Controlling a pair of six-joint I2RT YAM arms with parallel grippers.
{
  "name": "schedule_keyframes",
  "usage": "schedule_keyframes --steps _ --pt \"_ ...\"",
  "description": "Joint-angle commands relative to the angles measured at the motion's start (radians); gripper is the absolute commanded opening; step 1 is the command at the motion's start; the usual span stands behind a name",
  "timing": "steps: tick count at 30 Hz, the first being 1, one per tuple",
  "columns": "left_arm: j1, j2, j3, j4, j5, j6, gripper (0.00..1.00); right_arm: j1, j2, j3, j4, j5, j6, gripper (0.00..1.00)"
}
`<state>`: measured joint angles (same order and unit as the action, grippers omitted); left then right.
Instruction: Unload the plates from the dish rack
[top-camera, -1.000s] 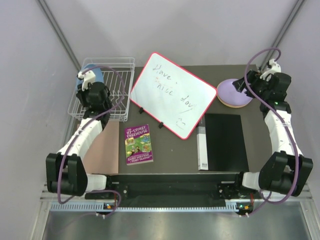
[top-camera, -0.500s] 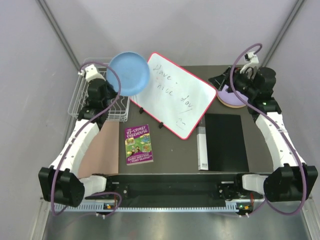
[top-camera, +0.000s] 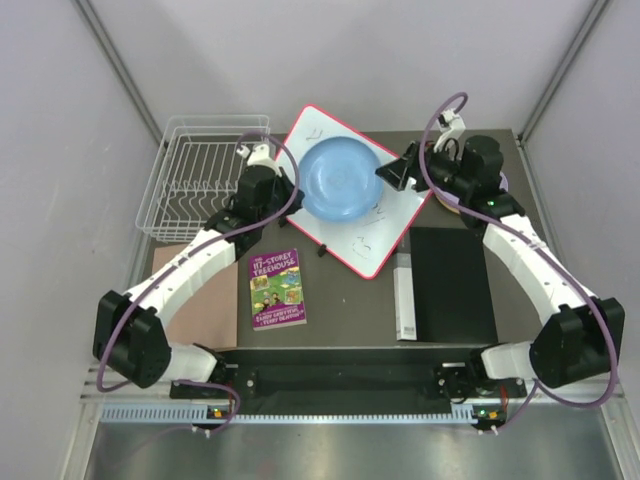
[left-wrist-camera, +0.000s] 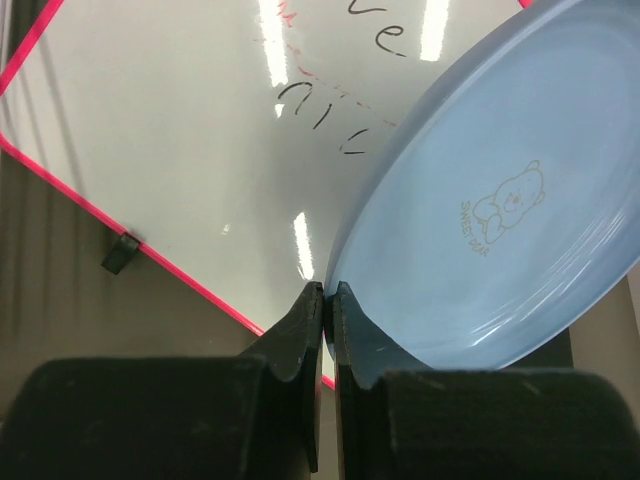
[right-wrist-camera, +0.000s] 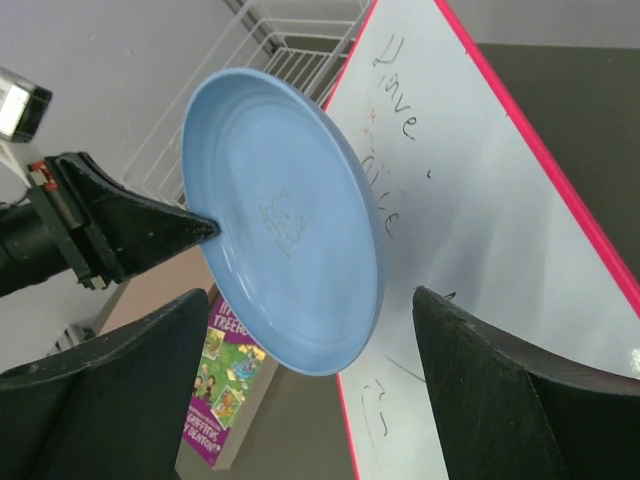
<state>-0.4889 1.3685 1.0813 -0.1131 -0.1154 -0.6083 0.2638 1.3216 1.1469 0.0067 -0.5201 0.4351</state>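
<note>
While the left arm stretches in from the rack's side, the top view shows the left gripper (top-camera: 296, 188) clamped on the left rim of the blue plate (top-camera: 342, 178). The plate hangs over the far part of the whiteboard (top-camera: 378, 238), well clear of the dish rack (top-camera: 160, 195) at the table's far left corner. The right gripper (top-camera: 396, 172) sits just beside the plate's right rim with its jaws spread wide, holding nothing. A book (top-camera: 277, 288) lies on the table (top-camera: 340, 310) nearer the arm bases.

From the left wrist, the left gripper (left-wrist-camera: 326, 300) pinches the plate's edge, its two fingers (left-wrist-camera: 300, 335) pressed nearly together with only the thin rim between them. The blue plate (left-wrist-camera: 480, 220) tilts up and to the right, and a small bear print (left-wrist-camera: 508, 198) shows in its well. The whiteboard (left-wrist-camera: 150, 130) lies below it.

From the right wrist, the blue plate (right-wrist-camera: 285, 220) is tilted, with the left gripper (right-wrist-camera: 195, 228) gripping its left rim. The right gripper (right-wrist-camera: 310, 300) is released. Its dark fingers (right-wrist-camera: 110, 390) flank the plate's lower edge — whether they touch it cannot be told. The dish rack (right-wrist-camera: 290, 40) shows behind, the whiteboard (right-wrist-camera: 480, 180) to the right and the book (right-wrist-camera: 225, 400) below.
</note>
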Motion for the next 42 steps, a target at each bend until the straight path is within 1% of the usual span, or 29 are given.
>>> schedule_keyframes --steps 1,3,6,7,9,10,12,13,14,16,17,19,21,22,23,24,25,26,27,28,29,30,31,33,34,36,37,41,42 --pt "-0.02 -0.012 0.066 0.105 0.003 -0.024 0.0 0.04 0.04 0.066 -0.004 0.058 -0.038 0.83" --pt "-0.033 -0.013 0.069 0.105 0.006 -0.018 0.0 0.048 0.056 0.073 -0.004 0.071 -0.048 0.82" --pt "-0.043 -0.014 0.069 0.105 0.008 -0.016 0.0 0.058 0.086 0.092 -0.051 0.092 -0.068 0.77" --pt "-0.045 -0.014 0.069 0.105 0.014 -0.018 0.0 0.061 0.093 0.094 -0.054 0.094 -0.073 0.69" --pt "-0.051 -0.016 0.071 0.136 0.016 -0.011 0.0 0.063 0.108 0.102 -0.06 0.097 -0.081 0.55" --pt "-0.051 -0.017 0.072 0.138 0.02 -0.01 0.0 0.063 0.113 0.1 -0.059 0.097 -0.082 0.43" --pt "-0.053 -0.017 0.077 0.138 0.025 -0.007 0.0 0.063 0.119 0.1 -0.057 0.098 -0.087 0.32" --pt "-0.054 -0.022 0.075 0.144 0.026 -0.005 0.0 0.063 0.123 0.1 -0.057 0.097 -0.088 0.22" --pt "-0.054 -0.022 0.068 0.156 0.029 -0.004 0.0 0.063 0.125 0.102 -0.056 0.094 -0.094 0.18" --pt "-0.054 -0.023 0.068 0.165 0.043 -0.002 0.0 0.063 0.13 0.105 -0.059 0.094 -0.096 0.03" --pt "-0.054 -0.023 0.066 0.167 0.042 -0.001 0.0 0.064 0.128 0.106 -0.06 0.098 -0.096 0.0" --pt "-0.054 -0.025 0.065 0.171 0.037 0.007 0.0 0.063 0.113 0.112 -0.08 0.142 -0.108 0.0" --pt "-0.054 -0.031 0.062 0.167 0.013 0.028 0.14 0.058 0.082 0.109 -0.093 0.184 -0.124 0.0" --pt "-0.054 -0.037 0.057 0.165 0.002 0.039 0.24 0.052 0.044 0.108 -0.096 0.228 -0.127 0.0" --pt "-0.054 -0.042 0.048 0.167 -0.025 0.063 0.48 0.032 0.024 0.1 -0.097 0.251 -0.127 0.0" --pt "-0.054 -0.057 0.043 0.164 -0.044 0.077 0.64 0.016 -0.001 0.097 -0.097 0.267 -0.125 0.0" --pt "-0.054 -0.066 0.039 0.162 -0.055 0.093 0.68 -0.006 -0.045 0.094 -0.103 0.288 -0.119 0.0" --pt "-0.054 -0.074 0.031 0.159 -0.073 0.132 0.73 -0.064 -0.065 0.085 -0.105 0.29 -0.084 0.0" --pt "-0.053 -0.091 0.031 0.155 -0.117 0.148 0.87 -0.102 -0.087 0.077 -0.103 0.281 -0.061 0.0" --pt "-0.054 -0.1 0.028 0.15 -0.148 0.162 0.9 -0.145 -0.12 0.07 -0.094 0.246 -0.043 0.0" --pt "-0.054 -0.108 0.022 0.148 -0.174 0.191 0.91 -0.232 -0.136 0.059 -0.091 0.235 -0.012 0.0" --pt "-0.054 -0.127 0.017 0.148 -0.216 0.208 0.93 -0.26 -0.156 0.056 -0.091 0.23 -0.004 0.0" --pt "-0.054 -0.137 0.012 0.15 -0.234 0.232 0.93 -0.356 -0.163 0.056 -0.102 0.238 -0.001 0.0" --pt "-0.054 -0.167 -0.01 0.162 -0.286 0.255 0.94 -0.425 -0.16 0.069 -0.119 0.249 -0.001 0.0" --pt "-0.054 -0.181 -0.02 0.17 -0.3 0.272 0.94 -0.486 -0.15 0.077 -0.125 0.249 -0.002 0.0" --pt "-0.054 -0.215 -0.055 0.193 -0.319 0.285 0.96 -0.543 -0.104 0.1 -0.149 0.249 0.001 0.0" --pt "-0.054 -0.227 -0.066 0.2 -0.328 0.297 0.96 -0.595 -0.09 0.103 -0.148 0.246 0.005 0.0" --pt "-0.054 -0.275 -0.116 0.23 -0.343 0.308 0.97 -0.686 0.008 0.096 -0.113 0.22 0.053 0.0" --pt "-0.053 -0.279 -0.119 0.233 -0.343 0.311 0.97 -0.696 0.065 0.1 -0.108 0.209 0.059 0.0"
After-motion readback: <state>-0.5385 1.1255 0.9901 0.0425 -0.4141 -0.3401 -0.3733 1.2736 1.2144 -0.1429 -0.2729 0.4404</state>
